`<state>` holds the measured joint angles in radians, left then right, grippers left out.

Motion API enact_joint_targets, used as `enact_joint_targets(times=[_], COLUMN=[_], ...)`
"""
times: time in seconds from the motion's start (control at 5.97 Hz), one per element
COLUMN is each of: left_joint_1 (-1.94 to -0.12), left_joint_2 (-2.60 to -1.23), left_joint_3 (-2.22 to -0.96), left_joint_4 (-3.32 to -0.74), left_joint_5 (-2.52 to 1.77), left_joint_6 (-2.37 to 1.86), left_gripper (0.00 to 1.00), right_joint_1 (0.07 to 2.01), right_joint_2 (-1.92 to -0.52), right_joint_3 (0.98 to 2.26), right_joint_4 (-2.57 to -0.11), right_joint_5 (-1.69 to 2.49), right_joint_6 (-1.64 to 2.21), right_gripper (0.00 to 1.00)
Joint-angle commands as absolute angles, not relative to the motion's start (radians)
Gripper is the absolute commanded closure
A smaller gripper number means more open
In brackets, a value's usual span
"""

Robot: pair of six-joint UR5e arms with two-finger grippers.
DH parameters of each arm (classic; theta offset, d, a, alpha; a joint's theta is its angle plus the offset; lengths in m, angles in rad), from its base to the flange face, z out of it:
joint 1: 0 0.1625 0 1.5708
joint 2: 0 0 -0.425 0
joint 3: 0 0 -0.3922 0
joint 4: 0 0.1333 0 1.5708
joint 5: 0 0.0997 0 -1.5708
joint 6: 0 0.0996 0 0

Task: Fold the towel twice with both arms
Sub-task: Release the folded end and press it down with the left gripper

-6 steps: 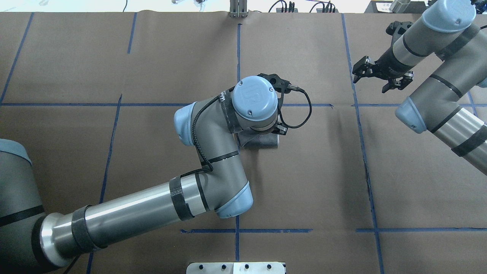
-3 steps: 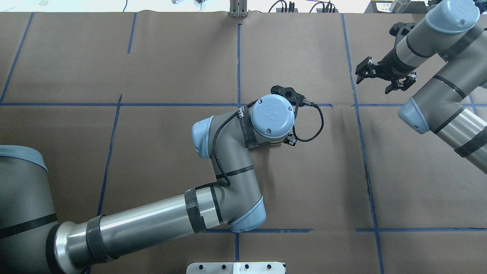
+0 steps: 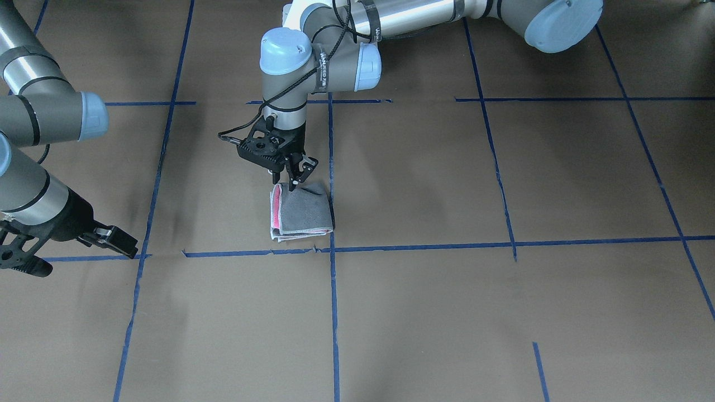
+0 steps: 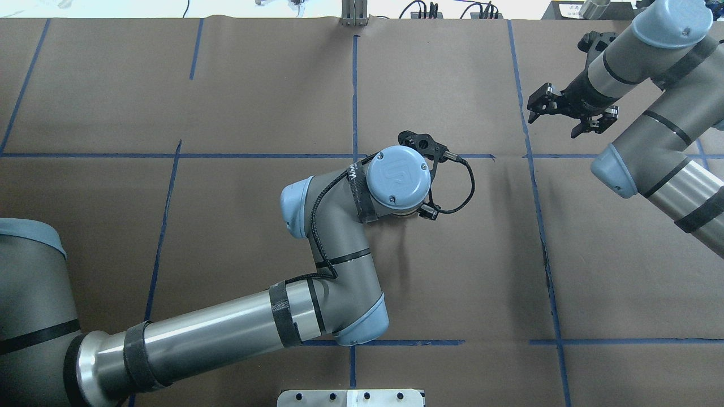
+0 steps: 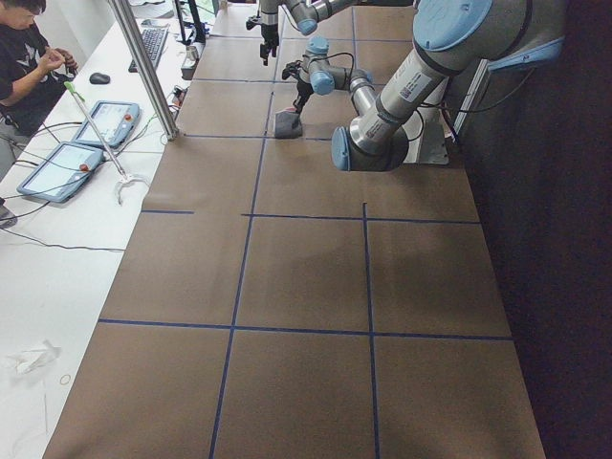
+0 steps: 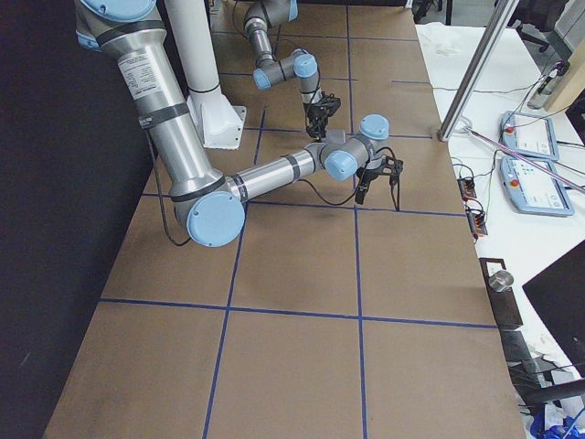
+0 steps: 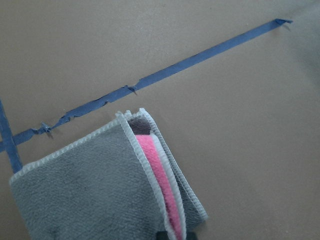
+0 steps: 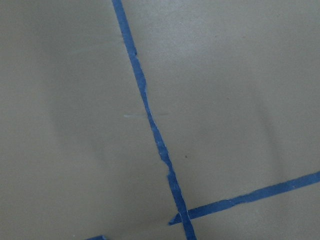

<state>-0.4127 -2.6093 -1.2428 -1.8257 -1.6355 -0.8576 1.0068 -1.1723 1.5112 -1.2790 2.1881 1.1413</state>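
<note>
The towel (image 3: pixel 304 212) lies folded on the brown table, grey face up, with pink and whitish layers showing along one open edge. The left wrist view shows it close up (image 7: pixel 90 190), with the stacked layers running to the bottom centre. My left gripper (image 3: pixel 289 181) points straight down and is opening at the towel's edge nearest the robot, which rises slightly into the fingertips. In the overhead view the left wrist (image 4: pixel 399 178) hides the towel. My right gripper (image 4: pixel 560 118) is open and empty, above the table far off to the right; it also shows in the front view (image 3: pixel 84 259).
Blue tape lines (image 3: pixel 332 245) divide the brown paper table into squares. A metal plate (image 4: pixel 350 397) sits at the robot-side edge. An operator (image 5: pixel 24 57) and tablets (image 5: pixel 57 167) are at a white side bench.
My left wrist has moved right and toward the robot, and now covers the towel in the overhead view. The right gripper has drifted slightly farther away and stays open.
</note>
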Motion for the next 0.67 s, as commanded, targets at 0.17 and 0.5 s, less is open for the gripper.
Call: enact_joint_targets(times=[0.17,0.5], left_joint_1=[-0.46,-0.613], left_joint_2=[-2.53,-2.427], left_joint_3=[-1.402,-1.586], left_joint_4=[-1.813,-1.673], left_joint_5=[-1.647,-1.858], left_joint_6=[-0.857,-0.856], left_gripper=[0.0,0.0], right_joint_1=[1.015,1.031], right_joint_2=[-1.167,-1.169], right_joint_3=[1.572,1.604], right_joint_4=[-1.295,-1.298], right_joint_5=[2.186,2.192], right_joint_6=[1.143,1.14], right_gripper=[0.0,0.0])
